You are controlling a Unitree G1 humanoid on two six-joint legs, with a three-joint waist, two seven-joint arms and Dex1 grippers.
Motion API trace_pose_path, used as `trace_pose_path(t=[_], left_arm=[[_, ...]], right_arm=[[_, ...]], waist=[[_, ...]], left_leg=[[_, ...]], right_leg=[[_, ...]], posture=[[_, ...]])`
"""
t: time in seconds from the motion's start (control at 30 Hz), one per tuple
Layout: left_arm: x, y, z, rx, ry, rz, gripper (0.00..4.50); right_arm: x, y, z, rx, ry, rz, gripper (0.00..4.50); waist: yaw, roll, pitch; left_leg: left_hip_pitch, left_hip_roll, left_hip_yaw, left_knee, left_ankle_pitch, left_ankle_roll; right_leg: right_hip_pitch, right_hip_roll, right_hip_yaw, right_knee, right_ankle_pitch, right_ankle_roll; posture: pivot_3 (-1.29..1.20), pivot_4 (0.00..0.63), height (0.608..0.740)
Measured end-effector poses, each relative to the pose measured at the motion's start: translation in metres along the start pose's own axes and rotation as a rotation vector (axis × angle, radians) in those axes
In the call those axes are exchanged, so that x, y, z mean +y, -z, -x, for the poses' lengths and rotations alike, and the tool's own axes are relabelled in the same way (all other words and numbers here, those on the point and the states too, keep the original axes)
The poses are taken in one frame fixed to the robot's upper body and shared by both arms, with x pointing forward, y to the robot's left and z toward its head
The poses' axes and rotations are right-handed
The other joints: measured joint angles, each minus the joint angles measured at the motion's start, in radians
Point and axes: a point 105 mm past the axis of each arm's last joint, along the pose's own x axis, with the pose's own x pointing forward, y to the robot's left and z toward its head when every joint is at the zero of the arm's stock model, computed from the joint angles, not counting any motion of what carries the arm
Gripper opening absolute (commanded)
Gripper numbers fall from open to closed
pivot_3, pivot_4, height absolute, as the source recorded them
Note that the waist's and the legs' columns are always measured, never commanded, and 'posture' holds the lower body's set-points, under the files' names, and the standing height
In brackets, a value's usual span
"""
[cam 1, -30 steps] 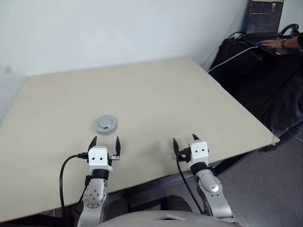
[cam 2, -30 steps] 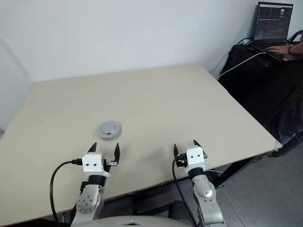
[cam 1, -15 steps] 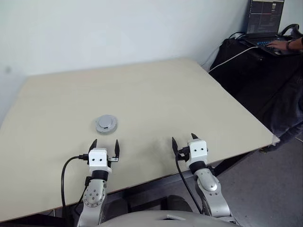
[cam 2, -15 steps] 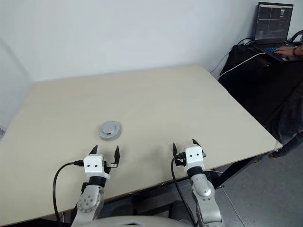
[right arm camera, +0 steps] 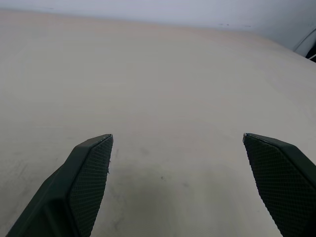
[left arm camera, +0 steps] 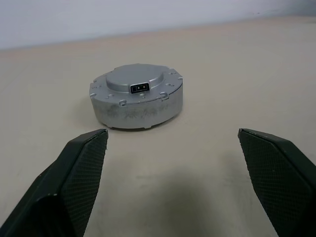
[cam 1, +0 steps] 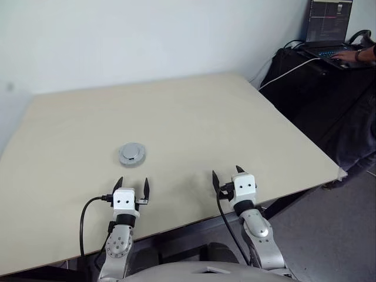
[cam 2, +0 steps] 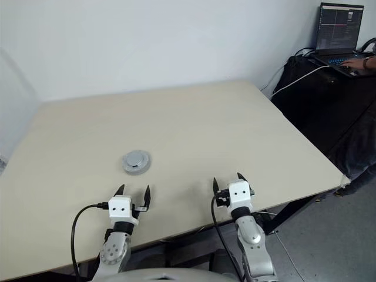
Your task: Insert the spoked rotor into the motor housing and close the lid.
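Motor housing (left arm camera: pixel 137 98) lidded, just beyond wide left jaws.

A pale wooden bench (cam 1: pixel 194 117) stands before a plain white wall (cam 1: pixel 147 35). Off its far right corner, an open laptop (cam 2: pixel 338 35) sits on a dark surface, a person's hand (cam 2: pixel 355 60) on its keyboard. A white cable (cam 2: pixel 296 79) trails beside it.
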Motion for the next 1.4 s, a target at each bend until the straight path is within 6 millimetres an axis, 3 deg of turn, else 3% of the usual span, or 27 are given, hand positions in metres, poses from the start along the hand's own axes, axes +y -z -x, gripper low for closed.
trace_pose_path(t=[0.43,1.4], left_arm=[[0.0030,0.0095,-0.0011,0.005,0.002,0.008,4.47],[-0.0063,0.0093,-0.0081,-0.007,0.035,0.020,4.47]], right_arm=[[0.0004,-0.0001,0.0000,-0.001,0.004,-0.006,4.50],[-0.0053,0.0014,0.0038,-0.004,0.026,-0.002,4.50]], waist=[[0.000,0.000,0.000],[-0.001,0.001,-0.002]], left_leg=[[0.000,0.000,0.000,0.000,0.000,0.000],[0.001,0.000,0.000,0.000,0.000,0.000]], right_leg=[[0.000,0.000,0.000,0.000,0.000,0.000],[0.001,0.000,0.000,0.000,0.000,0.000]], posture=[[0.00,0.000,0.740],[0.00,0.000,0.740]])
